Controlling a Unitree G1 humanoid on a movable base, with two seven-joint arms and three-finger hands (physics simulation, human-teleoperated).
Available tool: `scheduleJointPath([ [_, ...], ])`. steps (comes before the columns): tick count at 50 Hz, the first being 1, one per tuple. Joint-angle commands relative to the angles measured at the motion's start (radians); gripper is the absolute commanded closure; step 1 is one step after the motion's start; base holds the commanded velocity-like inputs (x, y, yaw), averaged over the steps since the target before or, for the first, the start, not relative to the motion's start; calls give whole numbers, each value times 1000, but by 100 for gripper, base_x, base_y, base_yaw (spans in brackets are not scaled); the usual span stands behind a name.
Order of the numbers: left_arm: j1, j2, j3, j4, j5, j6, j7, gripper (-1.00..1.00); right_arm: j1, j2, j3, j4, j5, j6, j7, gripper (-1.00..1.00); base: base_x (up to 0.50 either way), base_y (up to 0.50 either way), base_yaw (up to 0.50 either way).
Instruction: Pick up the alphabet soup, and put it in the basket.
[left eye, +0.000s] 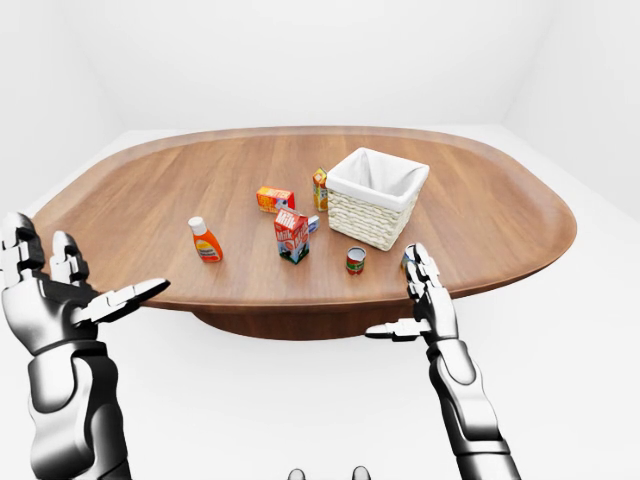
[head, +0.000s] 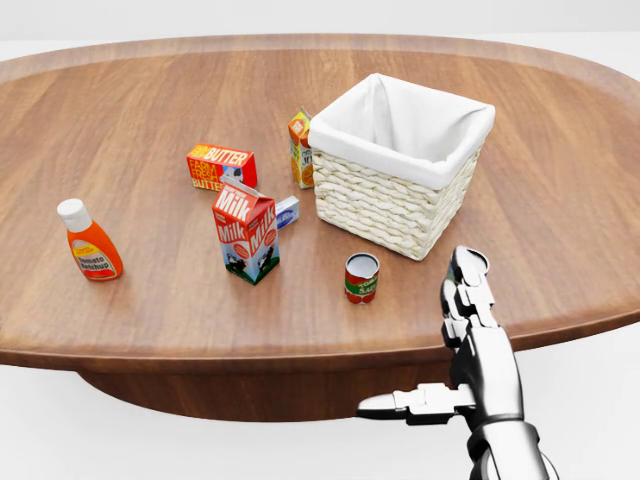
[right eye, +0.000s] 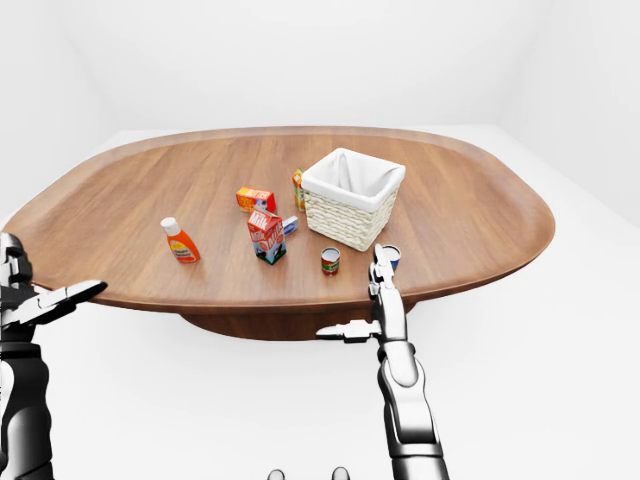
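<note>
Oval wooden tabletop with a lined wicker basket, soup can just below it, milk carton and ketchup bottle further left. Left hand and right hand both spread wide, off the table's near edge.

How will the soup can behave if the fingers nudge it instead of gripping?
The soup can stands upright on its flat end on the table, so a low nudge probably slides it. It looks rigid. A high push could tip it, and its round side would likely roll.
</note>
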Motion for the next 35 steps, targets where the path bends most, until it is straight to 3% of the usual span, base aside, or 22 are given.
scheduleJointPath([
  [1, -20, 57, 67, 47, -48, 0, -4, -100, -3, 0, 2, 7, -4, -4, 0, -100, 0, 0, 0],
  [6, -26, 80, 83, 80, -64, 0, 0, -100, 3, 1, 5, -15, -7, 11, -2, -100, 0, 0, 0],
  [14, -34, 116, 110, 115, -88, 0, 7, -100, -2, -1, 2, 2, -13, 5, -4, -100, 0, 0, 0],
  [21, -24, 114, 121, 89, -87, 0, 15, -100, 0, 0, 5, -8, -20, 18, -8, -100, 0, 0, 0],
  [28, -23, 114, 114, 87, -80, 0, 15, -100, -7, -1, 1, 20, -18, -1, -6, -100, 0, 0, 0],
  [35, -27, 107, 109, 106, -66, 0, 8, -100, -5, 0, 2, 7, -18, 12, -8, -100, 0, 0, 0],
])
